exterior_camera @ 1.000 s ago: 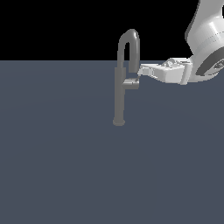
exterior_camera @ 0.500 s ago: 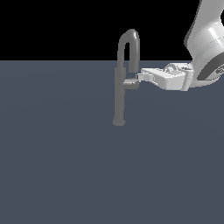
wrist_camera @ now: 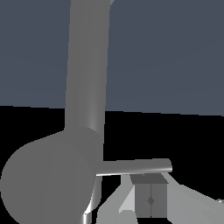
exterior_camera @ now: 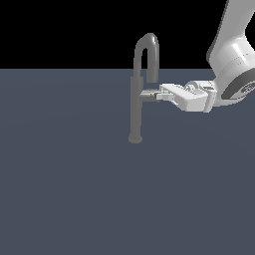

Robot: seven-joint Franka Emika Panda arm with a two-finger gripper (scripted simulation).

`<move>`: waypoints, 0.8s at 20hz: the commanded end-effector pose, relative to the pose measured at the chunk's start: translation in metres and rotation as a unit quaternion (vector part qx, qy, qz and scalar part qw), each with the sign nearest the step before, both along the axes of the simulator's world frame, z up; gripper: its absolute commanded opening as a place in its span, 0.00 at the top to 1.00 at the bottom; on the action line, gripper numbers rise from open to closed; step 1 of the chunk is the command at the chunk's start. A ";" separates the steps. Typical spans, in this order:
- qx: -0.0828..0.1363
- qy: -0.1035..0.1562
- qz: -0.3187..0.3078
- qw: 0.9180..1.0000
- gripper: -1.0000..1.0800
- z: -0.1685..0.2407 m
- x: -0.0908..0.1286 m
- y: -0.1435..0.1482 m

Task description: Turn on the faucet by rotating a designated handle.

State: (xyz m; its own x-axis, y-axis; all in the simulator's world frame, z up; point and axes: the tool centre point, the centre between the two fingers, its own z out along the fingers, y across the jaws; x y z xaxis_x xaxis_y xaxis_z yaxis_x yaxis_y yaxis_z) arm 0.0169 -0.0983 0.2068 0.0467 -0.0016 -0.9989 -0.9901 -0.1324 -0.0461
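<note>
1. Closest to the wrist camera, the gripper [wrist_camera: 150, 200] shows two dark pads [wrist_camera: 142, 194] pressed flat against each other — no gap between them and nothing held.
2. Just past those pads in the wrist view, the handle [wrist_camera: 135, 166] runs as a thin, lighter grey bar out from the faucet [wrist_camera: 85, 74], and the closed fingertips sit right beside its free end; whether they actually touch it cannot be told from this view.
3. In the exterior view, the gripper [exterior_camera: 160, 94] reaches in level from the exterior view's right, its tips meeting the outer end of the handle [exterior_camera: 149, 93].
4. The handle juts sideways from the stem at about mid-height, pointing toward the exterior view's right.
5. The faucet [exterior_camera: 136, 107] stands upright on the flat grey-blue floor [exterior_camera: 74, 189], its small round base resting on it — the arched spout curls over at the top and comes down on the gripper's side.
6. Behind the gripper, the white arm [exterior_camera: 234, 55] rises to the upper corner of the exterior view's right, against a black background.
</note>
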 end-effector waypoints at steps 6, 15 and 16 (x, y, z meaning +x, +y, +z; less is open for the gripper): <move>0.001 0.020 -0.004 1.000 1.00 -0.045 0.003 0.000; 0.002 0.006 0.001 1.000 1.00 -0.034 0.019 0.002; 0.002 0.007 0.001 1.000 1.00 -0.038 0.020 0.002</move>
State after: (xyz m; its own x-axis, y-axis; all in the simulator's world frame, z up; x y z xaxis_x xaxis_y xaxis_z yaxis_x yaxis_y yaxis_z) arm 0.0333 -0.1009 0.1940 0.0603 0.0089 -0.9981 -0.9874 -0.1462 -0.0610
